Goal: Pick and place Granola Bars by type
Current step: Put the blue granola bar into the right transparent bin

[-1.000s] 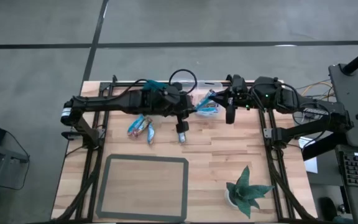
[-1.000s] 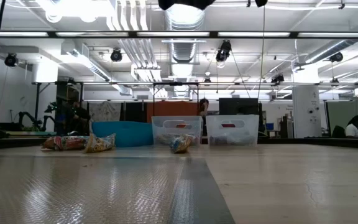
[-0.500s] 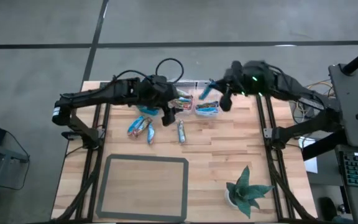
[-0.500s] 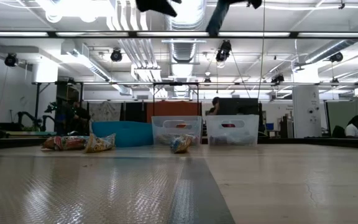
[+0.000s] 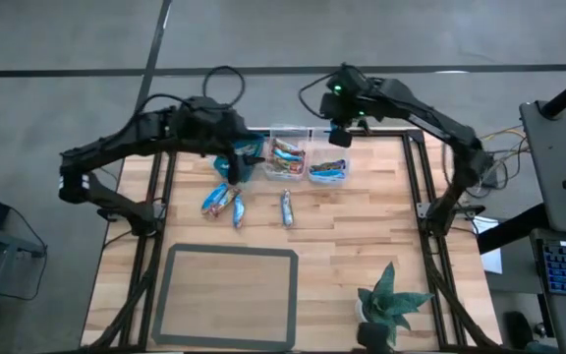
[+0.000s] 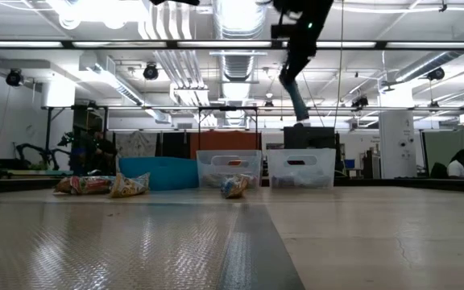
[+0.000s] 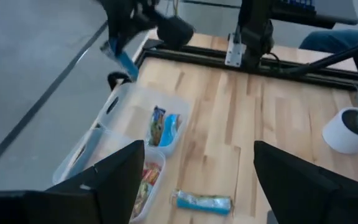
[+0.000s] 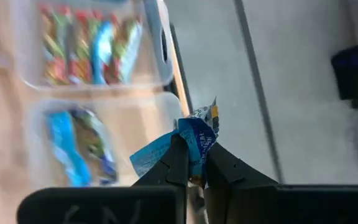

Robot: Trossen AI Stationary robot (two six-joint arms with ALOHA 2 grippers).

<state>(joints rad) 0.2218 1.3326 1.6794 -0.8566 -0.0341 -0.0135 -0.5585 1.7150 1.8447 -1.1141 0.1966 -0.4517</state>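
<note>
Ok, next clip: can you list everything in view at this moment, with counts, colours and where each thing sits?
table: one, light wood, under both arms.
teal bin: one, far edge, leftmost of the bins.
clear bins: two, beside the teal bin; the middle holds reddish multicoloured bars, the right one blue bars.
loose bars: at least three, shiny, on the wood in front of the bins; one lies alone, the rest cluster to its left.
blue bar: one, in the air beyond the right clear bin.
mat: one, grey, near left of the table.
plant: one, green in a white pot, near right.
people: at least two, one far back in the room, one in blue jeans close by, beyond the table's right side.
left gripper: above the teal bin, fingers open.
right gripper: fingers shut on the blue bar.
</note>
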